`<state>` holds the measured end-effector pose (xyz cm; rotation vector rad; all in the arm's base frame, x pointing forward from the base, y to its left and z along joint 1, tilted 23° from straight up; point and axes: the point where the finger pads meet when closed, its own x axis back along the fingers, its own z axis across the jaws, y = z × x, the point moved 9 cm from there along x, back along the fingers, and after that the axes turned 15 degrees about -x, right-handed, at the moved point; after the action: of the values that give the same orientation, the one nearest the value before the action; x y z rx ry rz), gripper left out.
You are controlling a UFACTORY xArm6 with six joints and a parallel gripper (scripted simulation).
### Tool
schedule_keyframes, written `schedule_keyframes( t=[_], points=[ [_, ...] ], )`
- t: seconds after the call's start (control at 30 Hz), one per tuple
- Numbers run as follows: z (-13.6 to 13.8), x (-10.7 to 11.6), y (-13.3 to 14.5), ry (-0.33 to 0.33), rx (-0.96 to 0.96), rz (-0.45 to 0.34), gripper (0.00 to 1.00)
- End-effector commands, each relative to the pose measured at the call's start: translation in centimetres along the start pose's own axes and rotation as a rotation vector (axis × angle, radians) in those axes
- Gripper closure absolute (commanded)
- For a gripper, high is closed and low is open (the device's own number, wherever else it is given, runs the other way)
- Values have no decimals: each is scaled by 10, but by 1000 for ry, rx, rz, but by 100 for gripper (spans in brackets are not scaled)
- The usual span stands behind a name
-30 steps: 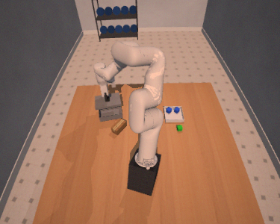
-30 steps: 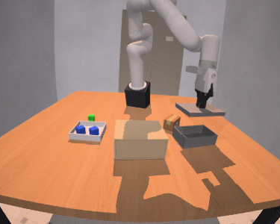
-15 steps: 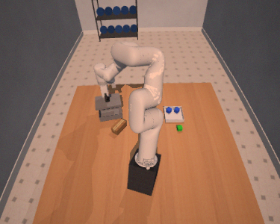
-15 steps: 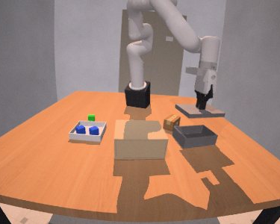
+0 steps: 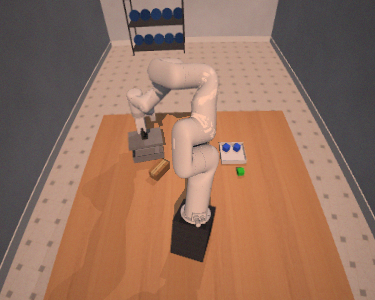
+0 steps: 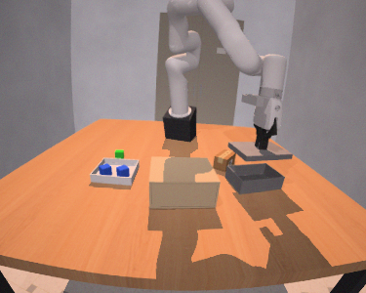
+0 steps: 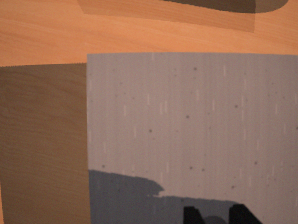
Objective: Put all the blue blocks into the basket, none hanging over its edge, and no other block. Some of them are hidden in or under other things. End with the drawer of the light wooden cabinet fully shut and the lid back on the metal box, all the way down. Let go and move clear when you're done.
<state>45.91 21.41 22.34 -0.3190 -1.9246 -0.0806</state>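
My gripper (image 5: 144,135) (image 6: 262,145) (image 7: 215,214) is shut on the grey lid (image 5: 154,137) (image 6: 277,152) (image 7: 190,110) by the middle of its top. The lid hangs roughly level above the open metal box (image 5: 148,153) (image 6: 256,184), with a gap between them; the box's floor is mostly hidden. Two blue blocks (image 5: 226,147) (image 5: 236,147) (image 6: 105,169) (image 6: 123,171) lie inside the white basket (image 5: 233,162) (image 6: 111,181). The light wooden cabinet (image 6: 183,194) shows a flush outlined face in the exterior view; its other sides are hidden.
A green block (image 5: 240,171) (image 6: 119,153) lies outside the basket, on the side toward the arm's base. A small brown box (image 5: 159,169) (image 6: 224,160) lies close beside the metal box. The cabinet stands between the basket and the metal box.
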Motion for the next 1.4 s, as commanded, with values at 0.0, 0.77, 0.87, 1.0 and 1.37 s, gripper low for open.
schedule_keyframes(
  t=[0.0, 0.77, 0.87, 1.0, 1.37],
  points=[
    [-1, -4, 1, -4, -1, -3, 100],
    [-2, -37, 1, -4, -1, -3, 100],
    [-2, -38, 1, -4, -1, -3, 100],
    [-2, -39, 1, -4, -1, -3, 100],
    [-2, -39, 1, -4, -1, -3, 100]
  ],
)
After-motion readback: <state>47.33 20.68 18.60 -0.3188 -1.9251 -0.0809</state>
